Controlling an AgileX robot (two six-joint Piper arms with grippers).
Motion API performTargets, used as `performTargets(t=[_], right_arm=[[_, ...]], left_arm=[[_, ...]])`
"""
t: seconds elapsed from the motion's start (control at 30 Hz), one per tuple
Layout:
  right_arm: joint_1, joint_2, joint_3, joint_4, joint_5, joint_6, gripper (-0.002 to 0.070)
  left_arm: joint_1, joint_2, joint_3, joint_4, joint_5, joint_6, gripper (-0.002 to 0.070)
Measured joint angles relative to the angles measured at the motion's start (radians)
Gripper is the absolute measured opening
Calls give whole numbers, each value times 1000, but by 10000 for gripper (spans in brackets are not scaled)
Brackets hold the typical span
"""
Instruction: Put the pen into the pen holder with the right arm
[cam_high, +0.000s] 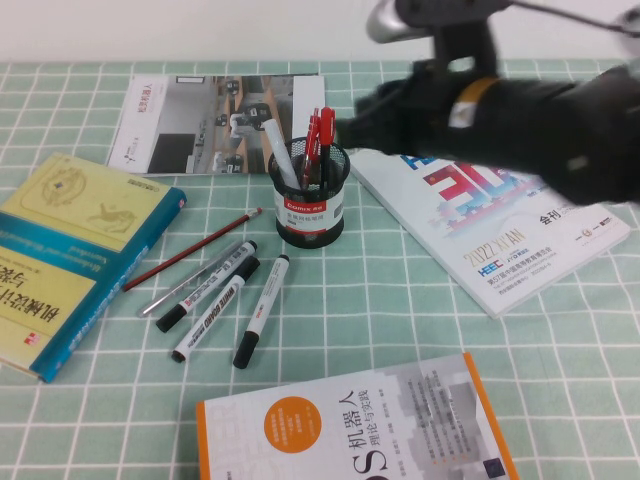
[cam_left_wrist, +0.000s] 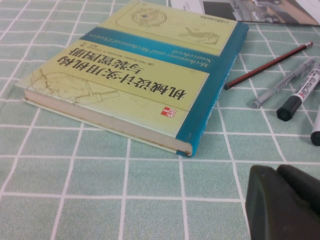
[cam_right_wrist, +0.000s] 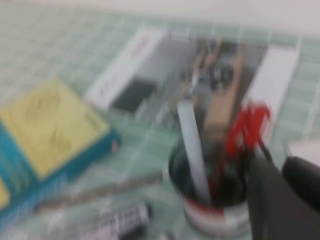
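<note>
The black mesh pen holder (cam_high: 310, 205) stands mid-table. The pen (cam_high: 324, 132), with its chunky red cap, stands upright inside it, beside a slimmer red pen and a white marker (cam_high: 279, 152). My right gripper (cam_high: 352, 122) hovers just right of the holder's rim, blurred. In the right wrist view my right gripper (cam_right_wrist: 280, 167) is close beside the holder (cam_right_wrist: 212, 210), slightly open and empty, with the red pen (cam_right_wrist: 247, 127) in the cup. My left gripper (cam_left_wrist: 285, 200) is shut and empty, low over the tablecloth near the teal book (cam_left_wrist: 150, 75).
White black-capped markers (cam_high: 215, 300), a grey pen (cam_high: 190, 282) and a red pencil (cam_high: 190, 250) lie left of the holder. The teal book (cam_high: 70, 250) lies at the left, a brochure (cam_high: 210, 120) behind, a white booklet (cam_high: 490, 215) under the right arm, an orange-edged book (cam_high: 350, 430) in front.
</note>
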Motion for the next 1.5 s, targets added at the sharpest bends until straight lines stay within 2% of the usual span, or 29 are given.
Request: performTargets(t=[0.17, 0.4, 0.5, 0.63, 0.73, 0.87, 1.03, 1.17, 1.3, 1.5], right_arm=[[0, -154, 17, -44, 296, -1, -12], [0, -407, 227, -42, 389, -1, -19], [0, -523, 307, -25, 489, -1, -19], [0, -637, 355, -21, 616, -1, -19], [0, -689, 399, -39, 641, -1, -19], [0, -731, 495, -71, 602, 11, -19], [-41, -805, 677, -142, 426, 65, -19], [-199, -931, 855, -182, 232, 65, -19], [-361, -1102, 1024, -205, 116, 65, -20], [-457, -1354, 1213, -252, 53, 67, -20]], left_arm=[[0, 0, 0, 0, 0, 0, -6], [0, 0, 0, 0, 0, 0, -6], [0, 0, 0, 0, 0, 0, -6], [0, 0, 0, 0, 0, 0, -6], [0, 0, 0, 0, 0, 0, -6], [0, 0, 0, 0, 0, 0, -6], [0, 0, 0, 0, 0, 0, -6], [0, 0, 0, 0, 0, 0, -6], [0, 0, 0, 0, 0, 0, -6], [0, 0, 0, 0, 0, 0, -6]])
